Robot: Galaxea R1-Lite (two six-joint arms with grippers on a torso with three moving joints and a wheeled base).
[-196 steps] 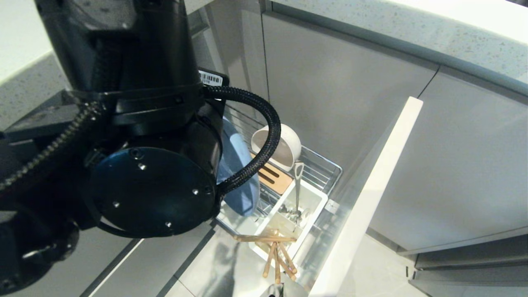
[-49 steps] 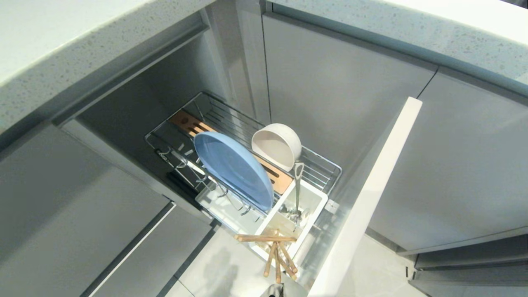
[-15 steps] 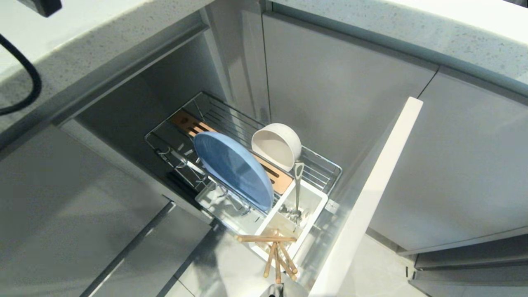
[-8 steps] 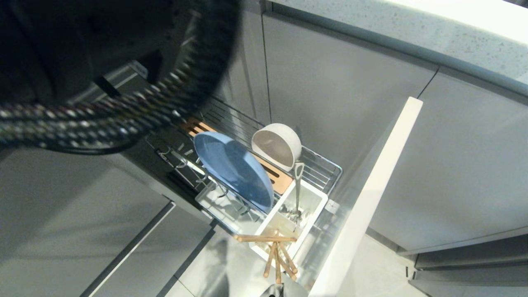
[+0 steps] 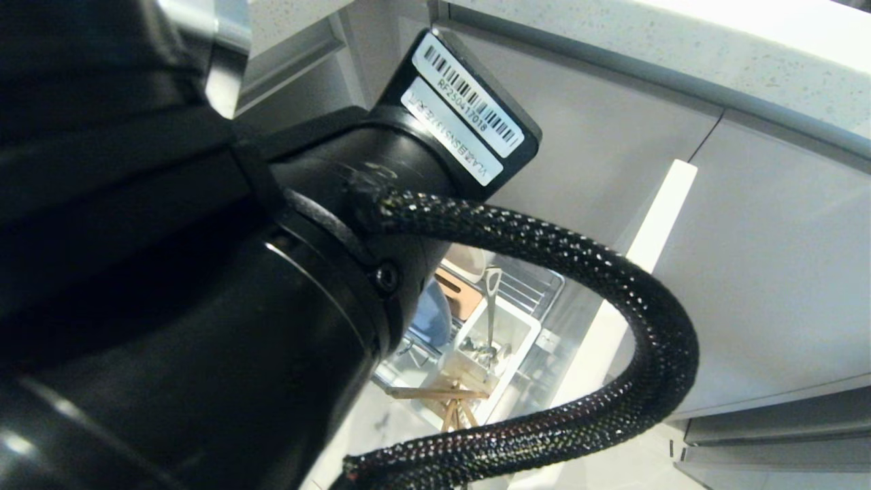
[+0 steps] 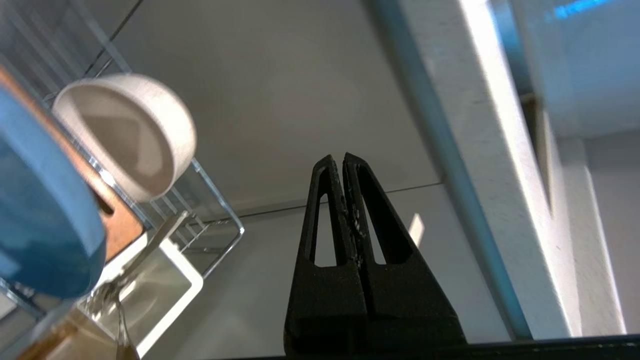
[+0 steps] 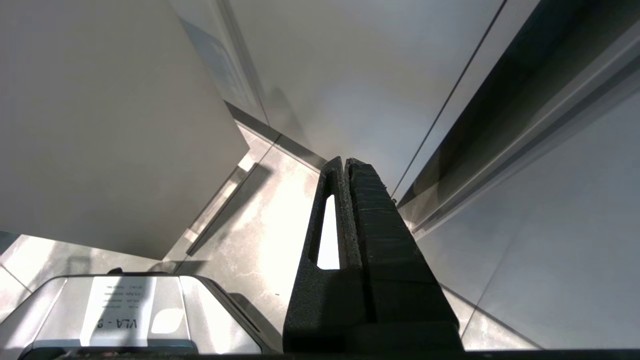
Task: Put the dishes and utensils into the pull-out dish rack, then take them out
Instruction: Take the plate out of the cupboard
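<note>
Filling most of the head view, the left arm carries the left end effector (image 6: 343, 159) with fingers pressed together, holding nothing. Off to its side, clear of contact, the cream bowl (image 6: 127, 132) and blue plate (image 6: 42, 225) stand in the pull-out dish rack (image 6: 220, 220). The right end effector (image 7: 345, 162) is fully narrowed, parked above the floor (image 7: 260, 225).

left arm (image 5: 204, 306): glossy black, round housings | braided black cable (image 5: 612, 381) | white barcode labels (image 5: 469, 102)
</note>
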